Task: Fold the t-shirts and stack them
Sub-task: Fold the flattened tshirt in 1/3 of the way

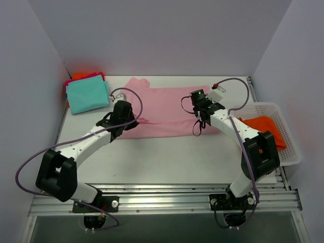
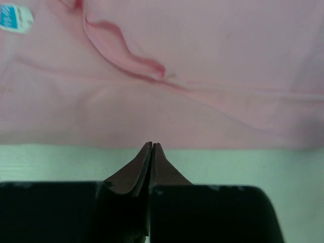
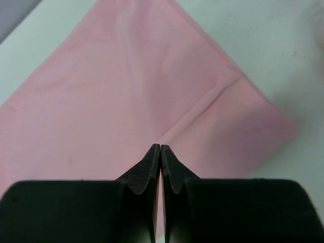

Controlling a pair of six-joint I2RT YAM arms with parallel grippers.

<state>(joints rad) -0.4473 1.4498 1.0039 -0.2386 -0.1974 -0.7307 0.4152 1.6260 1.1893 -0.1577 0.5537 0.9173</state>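
Note:
A pale pink t-shirt (image 1: pixel 167 109) lies spread across the back middle of the table, its collar toward the left. My left gripper (image 1: pixel 129 120) is at its left side. In the left wrist view the gripper (image 2: pixel 152 145) is shut, its tips over the white table right at the edge of the pink t-shirt (image 2: pixel 202 61), and no cloth shows between them. A blue neck tag (image 2: pixel 15 19) shows at the upper left. My right gripper (image 1: pixel 198 110) hovers over the shirt's right part. In the right wrist view it (image 3: pixel 160 146) is shut above the pink t-shirt (image 3: pixel 126 91), near a seam.
A folded teal t-shirt (image 1: pixel 87 95) tops a stack at the back left, with magenta (image 1: pixel 98 75) and orange (image 1: pixel 78 76) edges under it. A white mesh basket (image 1: pixel 288 147) at the right holds an orange t-shirt (image 1: pixel 266 126). Grey walls close in on three sides.

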